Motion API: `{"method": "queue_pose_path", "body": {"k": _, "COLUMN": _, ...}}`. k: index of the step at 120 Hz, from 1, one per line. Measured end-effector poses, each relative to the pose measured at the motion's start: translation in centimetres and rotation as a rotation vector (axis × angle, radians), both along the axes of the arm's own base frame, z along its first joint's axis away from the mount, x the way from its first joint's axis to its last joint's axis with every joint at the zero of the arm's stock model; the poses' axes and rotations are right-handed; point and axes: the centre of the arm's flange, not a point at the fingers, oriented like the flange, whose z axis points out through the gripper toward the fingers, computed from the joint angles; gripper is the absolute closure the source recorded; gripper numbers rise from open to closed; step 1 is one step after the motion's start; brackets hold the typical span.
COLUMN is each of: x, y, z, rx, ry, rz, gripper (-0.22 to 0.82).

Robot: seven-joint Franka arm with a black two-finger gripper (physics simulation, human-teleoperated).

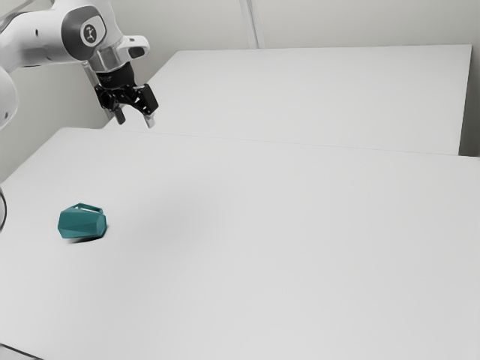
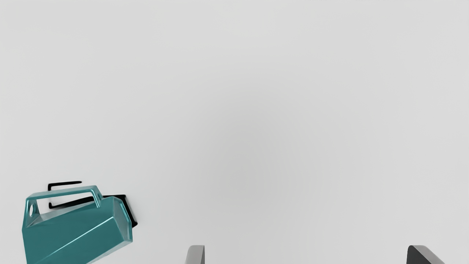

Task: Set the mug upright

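The teal faceted mug [image 1: 82, 223] lies on its side on the white table [image 1: 262, 247], toward the exterior view's left, its angular handle [image 2: 62, 193] standing off the body. Dark shadow shows on the tabletop beside it. I am not touching it: it sits outside the span between my fingers, off past one of them. My black gripper [image 1: 136, 121] is open, its two fingers wide apart with nothing between them, raised in the exterior view's upper left. Beyond the table is another white surface [image 1: 322, 97].
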Motion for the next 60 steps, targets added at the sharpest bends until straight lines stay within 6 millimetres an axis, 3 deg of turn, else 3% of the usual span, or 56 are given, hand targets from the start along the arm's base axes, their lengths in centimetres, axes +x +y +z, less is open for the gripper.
{"method": "queue_pose_path", "body": {"k": 28, "x": -0.1, "y": 0.0, "z": 0.3, "rx": 0.002, "ry": -0.01, "rz": 0.015, "gripper": 0.0}}
{"method": "queue_pose_path", "body": {"k": 43, "x": -1.1, "y": 0.2, "z": 0.5, "rx": 0.009, "ry": -0.003, "rz": 0.023, "gripper": 0.0}}
{"method": "queue_pose_path", "body": {"k": 51, "x": -1.8, "y": 2.7, "z": 0.9, "rx": -0.01, "ry": -0.008, "rz": 0.058, "gripper": 0.0}}
{"method": "queue_pose_path", "body": {"k": 60, "x": -3.3, "y": 8.8, "z": 0.9, "rx": -0.088, "ry": -0.017, "rz": 0.151, "gripper": 0.0}}
